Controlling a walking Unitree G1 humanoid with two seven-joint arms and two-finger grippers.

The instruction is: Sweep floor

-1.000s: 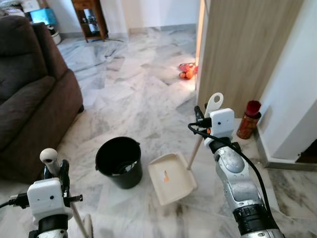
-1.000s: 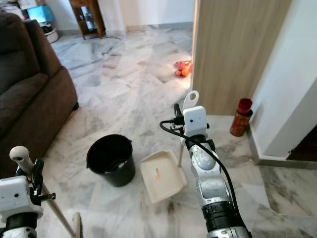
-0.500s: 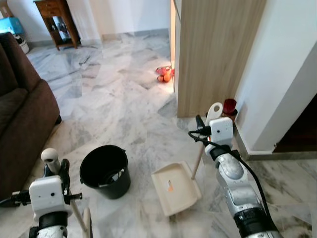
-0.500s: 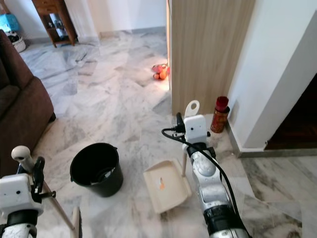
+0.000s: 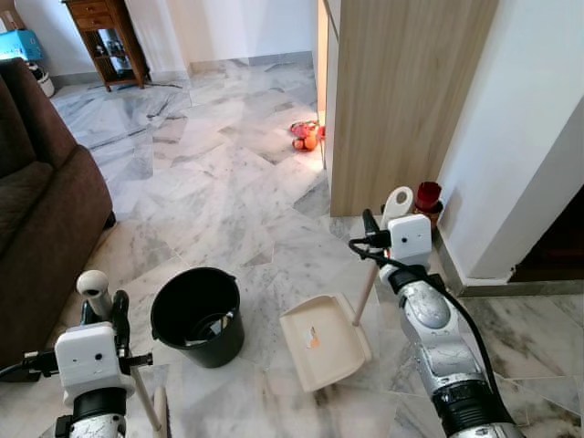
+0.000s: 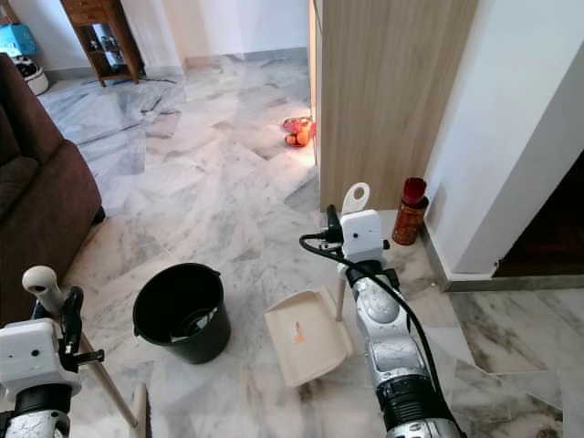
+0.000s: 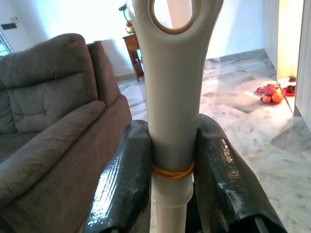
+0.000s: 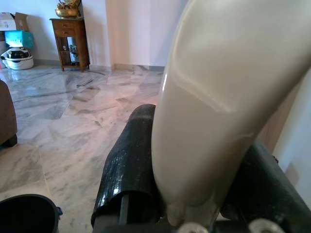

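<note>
A cream dustpan point(image 5: 321, 339) rests on the marble floor with a small orange scrap point(image 5: 313, 343) in it. Its upright handle point(image 5: 394, 203) is held by my right gripper point(image 5: 372, 228), shut on it; the right wrist view shows the handle point(image 8: 218, 111) between the black fingers point(image 8: 127, 165). At the lower left my left gripper point(image 5: 102, 315) is shut on the cream broom handle point(image 5: 94, 288), whose stick point(image 5: 144, 401) slants down to the floor. In the left wrist view the fingers point(image 7: 125, 179) clamp the broom handle point(image 7: 172, 111) at a rubber band.
A black bucket point(image 5: 197, 315) stands left of the dustpan. A brown sofa point(image 5: 36, 228) fills the left side. A wooden panel point(image 5: 401, 100) and white wall rise at the right, with a red bottle point(image 5: 426, 197) at their foot. Fruit point(image 5: 306, 137) lies on the floor beyond.
The camera has turned right since a second ago, so the sofa slid leftward and the wall came in. Both grippers hold their handles as before; the dustpan stays beside the bucket.
</note>
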